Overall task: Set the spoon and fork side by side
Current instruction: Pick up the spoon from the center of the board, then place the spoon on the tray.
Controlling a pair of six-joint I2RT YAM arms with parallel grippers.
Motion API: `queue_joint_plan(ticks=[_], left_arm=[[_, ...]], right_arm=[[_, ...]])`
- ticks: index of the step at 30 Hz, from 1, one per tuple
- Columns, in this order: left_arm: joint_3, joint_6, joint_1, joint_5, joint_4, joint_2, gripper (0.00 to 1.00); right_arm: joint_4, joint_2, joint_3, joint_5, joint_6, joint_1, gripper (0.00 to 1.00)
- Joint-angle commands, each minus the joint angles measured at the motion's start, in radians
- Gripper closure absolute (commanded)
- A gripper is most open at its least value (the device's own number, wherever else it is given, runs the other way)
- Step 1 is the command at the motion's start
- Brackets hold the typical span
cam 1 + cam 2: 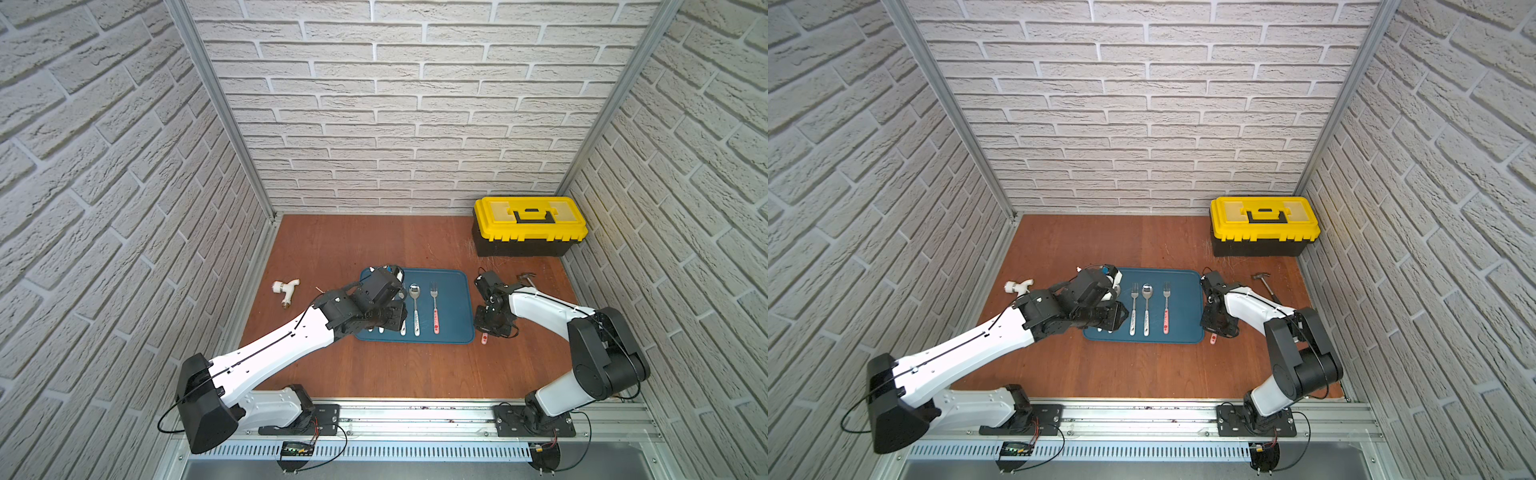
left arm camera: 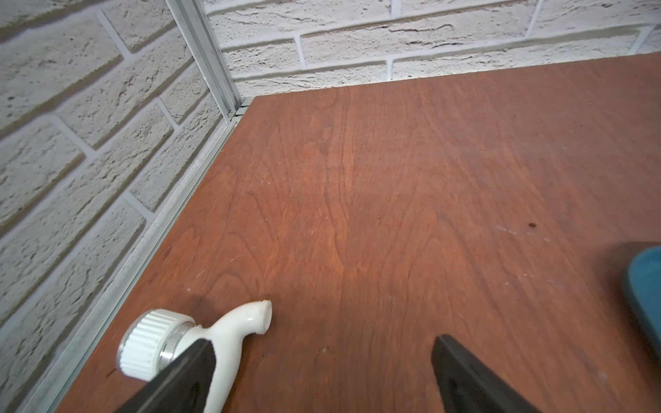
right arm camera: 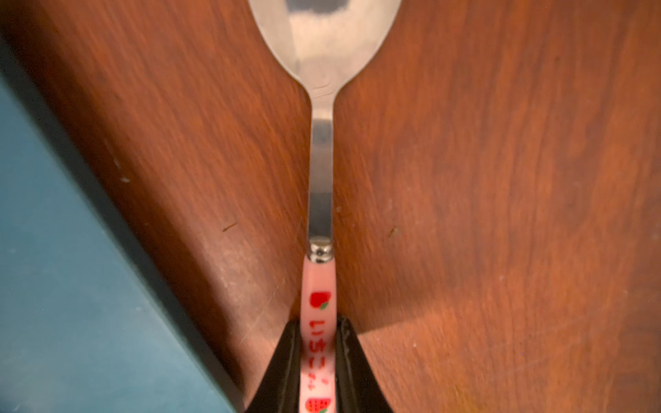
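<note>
The pink-handled spoon (image 3: 321, 161) is seen against the bare wood of the table (image 1: 374, 365), just off the 3 o'clock edge of the blue tray (image 1: 455, 299) and down near the tray's 5 o'clock corner. A strip of wood shows between spoon and tray. Its strawberry-printed handle is clamped between the fingers of the right gripper (image 3: 319, 321), which pinch it from both sides a little behind the metal collar, while the steel neck and bowl run out ahead of the claw. Whether the spoon rests on the wood or is raised off it I cannot tell. In both top views only the handle's tip pokes out at 6 o'clock from under the right wrist. On the tray the three pieces in full view lie parallel, heads to 12 o'clock: from 9 o'clock to 3 o'clock a white-handled fork (image 1: 1133, 309), a white-handled spoon (image 1: 1146, 309) and, nearest the held spoon, the pink-handled fork (image 1: 1166, 307). The left gripper (image 2: 323, 341) hangs over the tray's 9 o'clock side with its two fingers spread apart and nothing between them. A white plastic tap (image 1: 286, 291) lies on the table at 9 o'clock from the tray, well clear of it. A yellow-lidded toolbox (image 1: 530, 226) stands at 1 o'clock against the back wall, and a hammer (image 1: 1266, 289) lies at 3 o'clock beyond the right arm.
</note>
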Motion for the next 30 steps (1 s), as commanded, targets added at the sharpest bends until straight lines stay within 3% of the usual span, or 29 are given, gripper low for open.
queue_joint_plan(ticks=[1,12,19,30], left_arm=[[0.024,0.008,0.008,0.002,0.016,0.007,0.54],[0.094,0.037,0.021,0.014,-0.017,0.059,0.54],[0.079,0.027,0.021,0.01,-0.011,0.047,0.54],[0.052,0.013,0.021,-0.007,-0.024,-0.001,0.54]], right_arm=[[0.018,-0.033,-0.024,0.019,-0.013,-0.001,0.85],[-0.052,-0.079,0.126,0.068,-0.053,0.169,0.84],[-0.046,0.04,0.226,0.021,-0.069,0.25,0.84],[-0.019,0.18,0.286,-0.051,-0.051,0.286,0.84]])
